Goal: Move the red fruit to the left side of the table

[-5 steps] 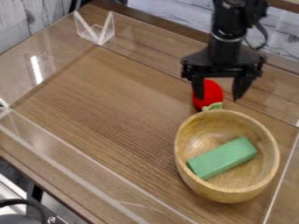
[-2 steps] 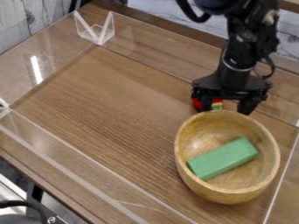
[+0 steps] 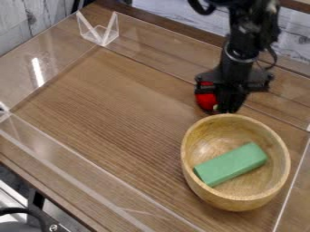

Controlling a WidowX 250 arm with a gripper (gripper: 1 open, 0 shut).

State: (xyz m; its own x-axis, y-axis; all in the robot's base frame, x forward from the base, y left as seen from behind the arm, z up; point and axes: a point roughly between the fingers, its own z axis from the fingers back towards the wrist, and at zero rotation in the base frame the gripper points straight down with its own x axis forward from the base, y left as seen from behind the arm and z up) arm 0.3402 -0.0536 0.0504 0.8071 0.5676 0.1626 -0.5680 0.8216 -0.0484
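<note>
The black hand (image 3: 230,96) points straight down at the right side of the wood-grain surface (image 3: 109,100), its fingers drawn together around the red fruit (image 3: 211,92), which sits on the surface just beyond the far rim of the wooden bowl (image 3: 237,161). A large patch of bright red shows to the left of the dark fingers (the rest of the fruit is hidden behind them), so the fingers are clamped on it rather than standing apart. The fruit rests low, on or very near the surface, close to the bowl's rim; whether it touches the rim cannot be told. Inside the bowl lies a green rectangular block (image 3: 230,165), tilted across the bottom. The arm (image 3: 248,32) rises from the hand toward the upper right. Low clear acrylic walls (image 3: 97,29) edge the surface, and the left half of the wood lies well apart from the fruit.
</note>
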